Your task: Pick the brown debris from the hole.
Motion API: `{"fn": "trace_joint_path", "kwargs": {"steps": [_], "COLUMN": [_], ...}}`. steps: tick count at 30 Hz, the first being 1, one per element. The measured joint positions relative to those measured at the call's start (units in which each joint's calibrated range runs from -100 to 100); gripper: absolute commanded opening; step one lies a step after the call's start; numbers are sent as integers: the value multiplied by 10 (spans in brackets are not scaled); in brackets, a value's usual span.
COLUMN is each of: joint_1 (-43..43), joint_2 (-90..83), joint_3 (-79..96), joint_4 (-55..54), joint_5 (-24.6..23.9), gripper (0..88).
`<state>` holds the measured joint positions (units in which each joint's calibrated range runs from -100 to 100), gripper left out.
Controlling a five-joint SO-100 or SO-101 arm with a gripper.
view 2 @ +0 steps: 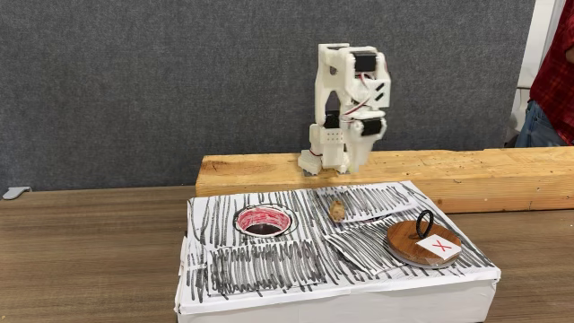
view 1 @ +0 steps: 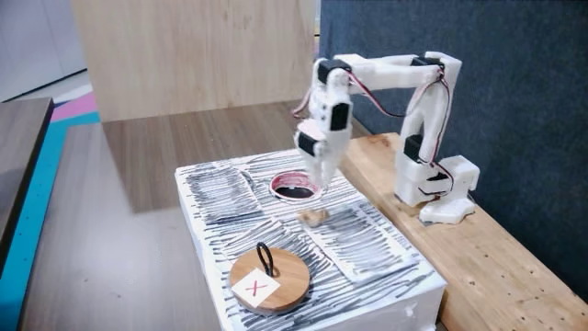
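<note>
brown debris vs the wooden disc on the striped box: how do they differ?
Size: the brown debris is a small lump; the wooden disc is far larger.
Shape: the debris is irregular; the disc is round and flat.
Add-ons: the disc carries a black loop handle and a white label with a red X; the debris is bare.
Place: the debris lies nearer the hole than the disc.
Shared: both are brownish and rest on the striped box top.

A: Any markings legible?
B: One: a red X on a white square label [view 2: 439, 246], lying on the wooden disc [view 2: 405, 244] (both fixed views). No lettering, no numbers.
</note>
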<state>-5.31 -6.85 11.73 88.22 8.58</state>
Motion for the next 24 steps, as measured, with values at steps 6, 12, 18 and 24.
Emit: {"fn": "trace_joint_path", "kwargs": {"steps": [6,12,18,24], "joint_1": [-9,-9,-9,-9], "joint_2": [0,0,0,0], "joint_3": [0,0,0,0], "joint_4": [1,1,1,1], "joint_5": [-1,-1,-1,-1], "gripper": [15,16,16,18]}}
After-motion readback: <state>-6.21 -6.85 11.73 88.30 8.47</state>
